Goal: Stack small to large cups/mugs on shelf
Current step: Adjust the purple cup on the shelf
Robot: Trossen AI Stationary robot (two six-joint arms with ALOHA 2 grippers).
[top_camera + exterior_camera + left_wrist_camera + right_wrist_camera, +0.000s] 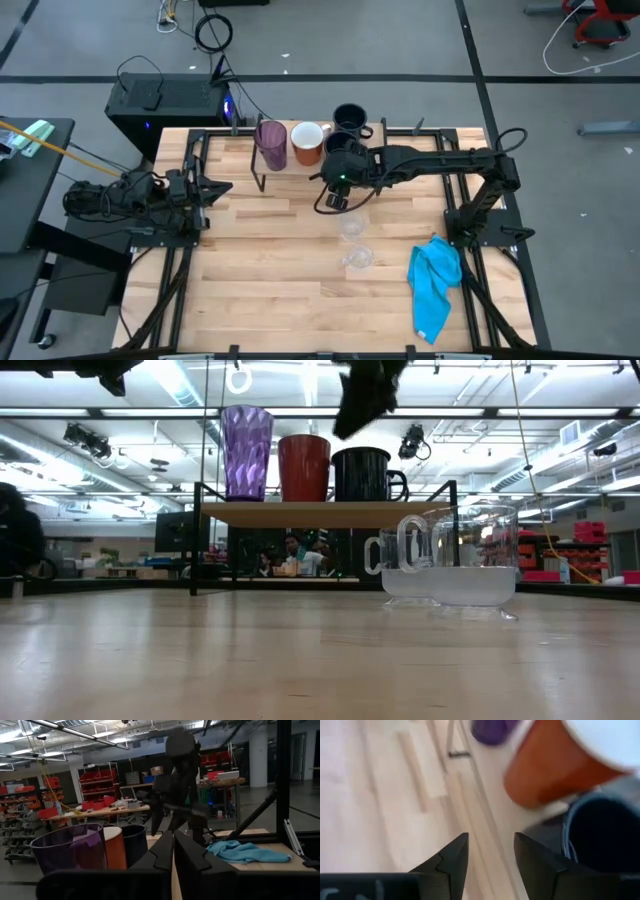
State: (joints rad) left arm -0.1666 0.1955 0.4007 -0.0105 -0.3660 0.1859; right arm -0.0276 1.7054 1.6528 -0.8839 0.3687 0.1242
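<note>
The shelf [300,168] stands at the far edge of the tabletop [280,260]; on it, upright in a row, are the purple tumbler [271,144], the orange mug [307,143] and a dark mug [340,150]. The right hand [335,192], fingers apart and empty, hangs just in front of the dark mug. Two clear glasses [352,227] stand upright on the tabletop, nearer than this hand. The left hand [215,190], fingers together, waits at the left.

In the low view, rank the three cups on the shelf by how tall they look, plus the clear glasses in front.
Largest to smallest, low view:
1. purple tumbler
2. orange mug
3. dark mug
The clear glasses look clearly bigger than the dark mug, but they stand nearer the camera, so I won't rank them.
</note>
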